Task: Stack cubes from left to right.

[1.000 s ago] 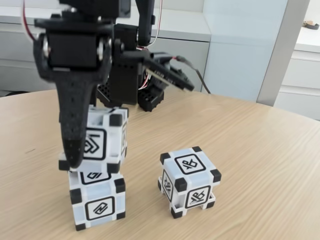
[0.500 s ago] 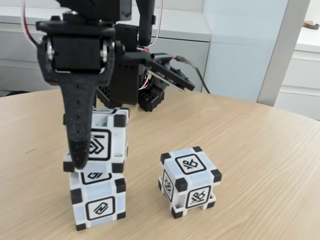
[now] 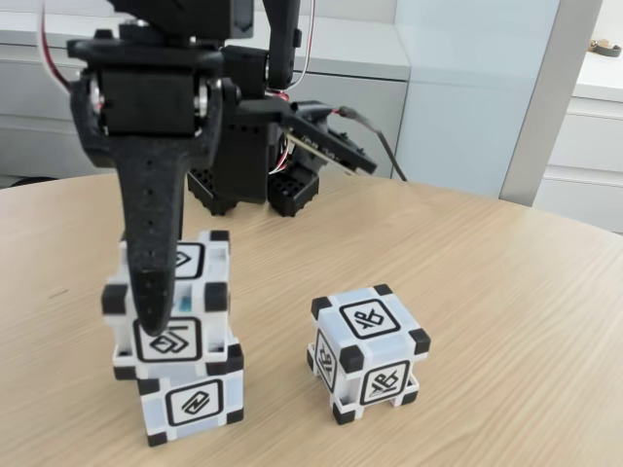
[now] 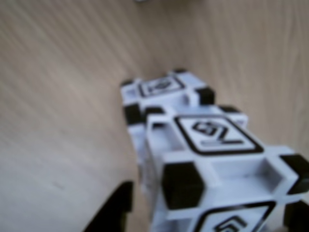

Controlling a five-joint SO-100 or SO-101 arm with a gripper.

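No brand name or readable word appears on anything here; each cube face carries only a black-framed line glyph between black corner blocks. In the fixed view the upper cube (image 3: 167,302) sits on the lower cube (image 3: 190,397) at the left of the wooden table (image 3: 506,321), shifted to the left and twisted so that its left edge overhangs the one beneath. The third cube (image 3: 369,352) stands alone on the table to the right of the stack, well apart from it, turned corner-on to the camera. The black gripper (image 3: 156,306) hangs over the stack with one long finger (image 3: 154,233) crossing the front of the upper cube; the other finger is hidden, so I cannot tell whether the pincer clasps the cube or has let it go. In the wrist view the upper cube (image 4: 212,164) looms close and blurred, with the lower cube (image 4: 159,92) showing beyond it and a dark fingertip (image 4: 113,210) at the bottom edge. Behind the stack stands the arm's black base (image 3: 248,146) with a small circuit board (image 3: 326,146) and trailing wires. Bare tabletop lies open in front of and to the right of the lone cube, and the table's curved rim runs across the upper right, with pale cabinets (image 3: 584,146) beyond.
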